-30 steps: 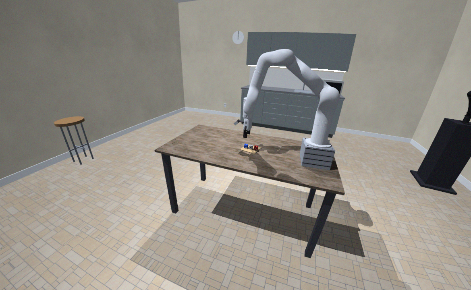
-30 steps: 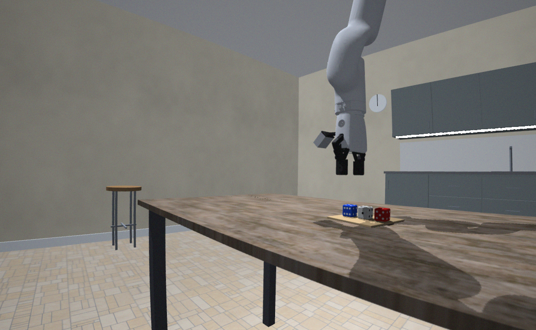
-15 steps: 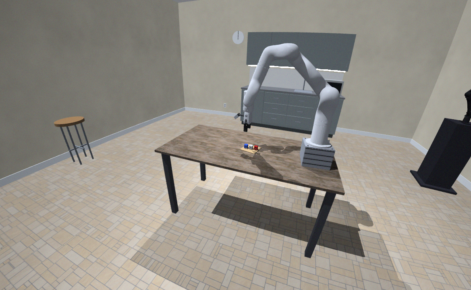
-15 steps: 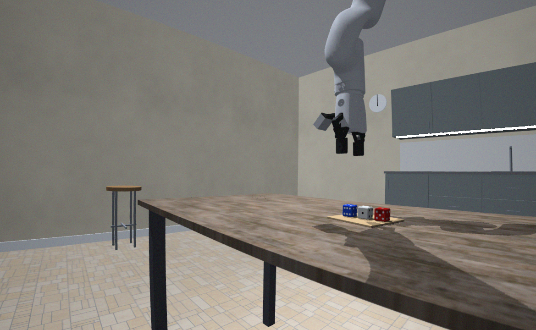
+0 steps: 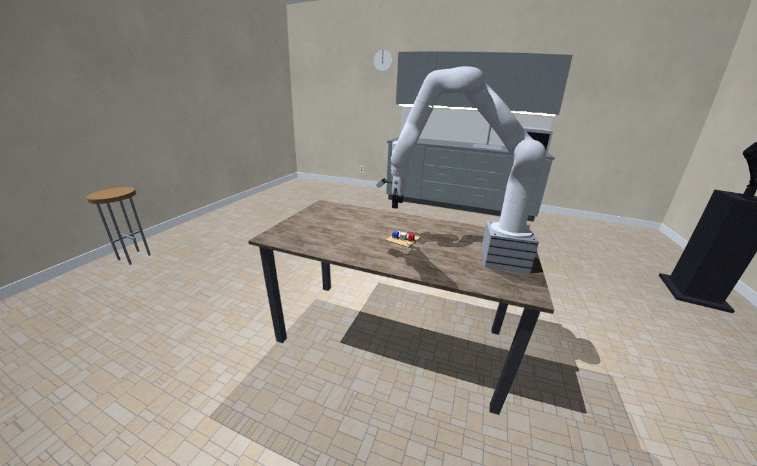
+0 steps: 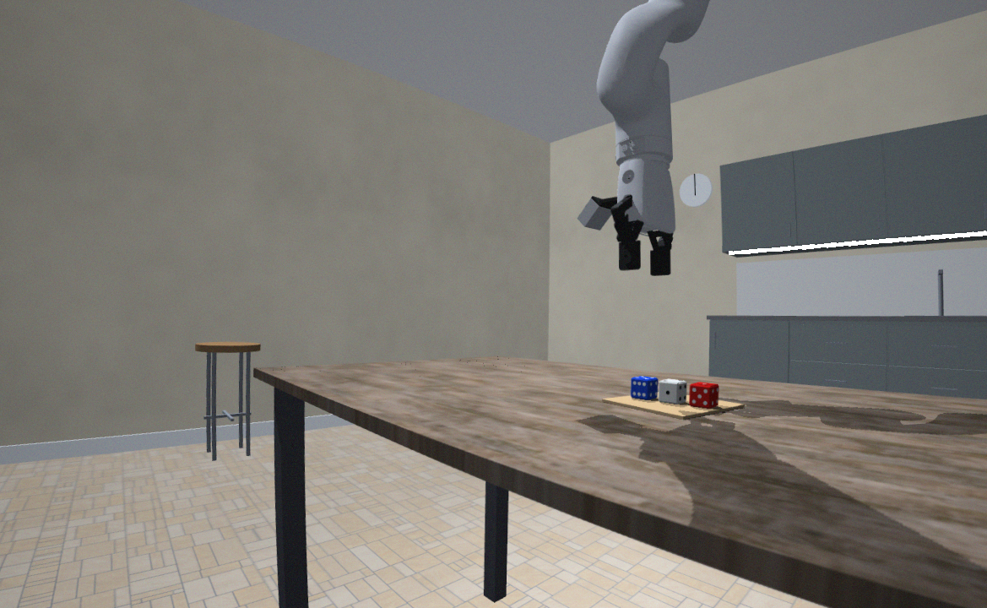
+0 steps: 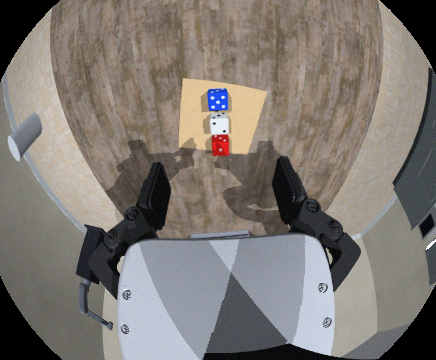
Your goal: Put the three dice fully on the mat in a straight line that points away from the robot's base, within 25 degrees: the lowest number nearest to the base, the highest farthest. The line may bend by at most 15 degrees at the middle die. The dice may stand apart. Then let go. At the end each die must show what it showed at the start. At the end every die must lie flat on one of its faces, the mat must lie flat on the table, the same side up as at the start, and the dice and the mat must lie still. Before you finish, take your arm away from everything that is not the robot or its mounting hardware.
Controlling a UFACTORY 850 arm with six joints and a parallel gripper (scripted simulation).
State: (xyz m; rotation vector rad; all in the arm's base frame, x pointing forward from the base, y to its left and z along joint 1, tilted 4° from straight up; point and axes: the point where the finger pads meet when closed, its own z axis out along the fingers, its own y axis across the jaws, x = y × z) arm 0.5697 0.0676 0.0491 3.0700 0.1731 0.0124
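The tan mat [image 5: 393,239] [image 6: 623,402] [image 7: 193,110] lies flat on the table. On it the red die [image 5: 411,237] [image 6: 703,395] [image 7: 220,149], the white die [image 5: 403,236] [image 6: 672,391] [image 7: 219,126] and the blue die [image 5: 395,234] [image 6: 643,388] [image 7: 218,102] stand flat in a nearly straight row. Red is nearest the base, blue farthest. The wrist view shows one pip on top of red, two on white, five on blue. Red sits close to the mat's near edge. My gripper [image 5: 395,204] [image 6: 644,267] [image 7: 220,172] is open, empty and high above the dice.
The robot's base [image 5: 509,250] stands at the right end of the wooden table [image 5: 334,232] [image 6: 443,408]. Shadows of the arm fall around the mat. A stool [image 5: 112,195] [image 6: 227,347] and a black pedestal [image 5: 723,249] with another arm stand away from the table.
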